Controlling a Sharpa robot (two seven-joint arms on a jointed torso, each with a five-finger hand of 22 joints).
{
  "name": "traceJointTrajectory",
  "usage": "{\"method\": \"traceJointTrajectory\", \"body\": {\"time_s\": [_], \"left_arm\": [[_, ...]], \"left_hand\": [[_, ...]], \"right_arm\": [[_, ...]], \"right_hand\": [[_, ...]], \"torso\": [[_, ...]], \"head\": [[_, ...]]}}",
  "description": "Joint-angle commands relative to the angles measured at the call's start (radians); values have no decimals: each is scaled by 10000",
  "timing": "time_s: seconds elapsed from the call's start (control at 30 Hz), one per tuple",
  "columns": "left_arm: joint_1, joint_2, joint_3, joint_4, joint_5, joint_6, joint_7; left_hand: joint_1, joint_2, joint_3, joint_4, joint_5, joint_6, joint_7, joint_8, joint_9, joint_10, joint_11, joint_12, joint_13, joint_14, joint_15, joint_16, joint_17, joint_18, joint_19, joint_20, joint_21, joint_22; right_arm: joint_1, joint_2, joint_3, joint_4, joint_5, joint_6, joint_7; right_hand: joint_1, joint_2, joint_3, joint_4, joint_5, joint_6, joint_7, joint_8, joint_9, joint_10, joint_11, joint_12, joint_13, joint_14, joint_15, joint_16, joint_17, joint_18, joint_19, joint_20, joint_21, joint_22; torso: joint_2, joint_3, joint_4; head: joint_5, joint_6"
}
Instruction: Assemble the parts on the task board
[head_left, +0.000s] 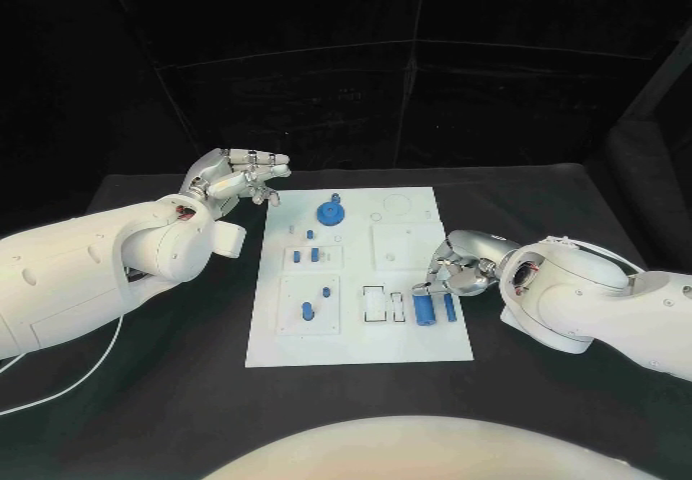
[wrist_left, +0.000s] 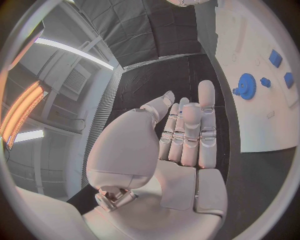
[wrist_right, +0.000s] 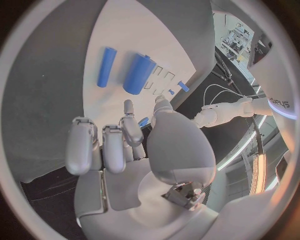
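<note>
We saw the left hand with fingers extended, holding nothing, off the task board's far-left corner. Right hand fingers curled, empty, beside the blue cylinder.

desk: black, matt, cloth-like | task board: white, smooth, matt plastic look | parts – blue cylinder, blue gear: blue plastic, smooth, slight sheen | left hand, right hand: silver metallic, satin; fingers with pale smooth pads | arms: white glossy plastic shells
</note>
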Motion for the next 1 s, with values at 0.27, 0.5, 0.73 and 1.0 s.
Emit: {"method": "traceJointTrajectory", "body": {"time_s": [0.27, 0.5, 0.73, 1.0], "left_arm": [[16, -10, 8, 10, 24, 61, 47], [15, -2, 7, -4, 24, 73, 44], [14, -8, 6, -7, 24, 87, 33], [14, -21, 6, 0, 24, 84, 30]], "left_hand": [[5, 64, -25, -27, -24, -38, 9, 35, -14, -66, -26, 46, 15, -85, 5, -26, -9, 127, -43, 16, -46, -15], [5, 64, -25, -27, -24, -38, 9, 35, -14, -66, -26, 46, 15, -85, 5, -26, -9, 127, -43, 16, -46, -15], [5, 64, -25, -27, -24, -38, 9, 35, -14, -66, -26, 46, 15, -85, 5, -26, -9, 127, -43, 16, -46, -15], [5, 64, -25, -27, -24, -38, 9, 35, -14, -66, -26, 46, 15, -85, 5, -26, -9, 127, -43, 16, -46, -15]], "right_arm": [[-72, -54, -14, 108, -1075, 485, -906], [-87, -22, -24, 61, -1177, 695, -937], [-257, 131, -63, 2, -1130, 894, -878], [-408, 349, -80, -143, -1098, 846, -781]], "right_hand": [[-205, 18, -132, 10, 97, -110, -35, 208, 182, 30, -27, -3, 49, 614, -86, 30, 293, -198, 30, -13, 38, 6], [-257, 71, -155, 11, 170, -135, -48, 306, 289, 48, -37, 18, 115, 614, -93, 41, 317, -202, 33, -16, 50, 31], [-262, 113, -159, 3, 206, -136, -62, 374, 360, 56, -47, 21, 143, 614, -100, 45, 327, -205, 37, -19, 59, 48], [-226, 143, -156, -8, 248, -157, -67, 417, 412, 69, -53, 34, 180, 609, -104, 36, 311, -204, 33, -21, 58, 49]], "torso": [[3, -5, -16], [-4, 1, 5], [-6, -12, -9], [-7, -7, 0]], "head": [[-30, -17], [-25, -31], [1, -68], [61, -103]]}}
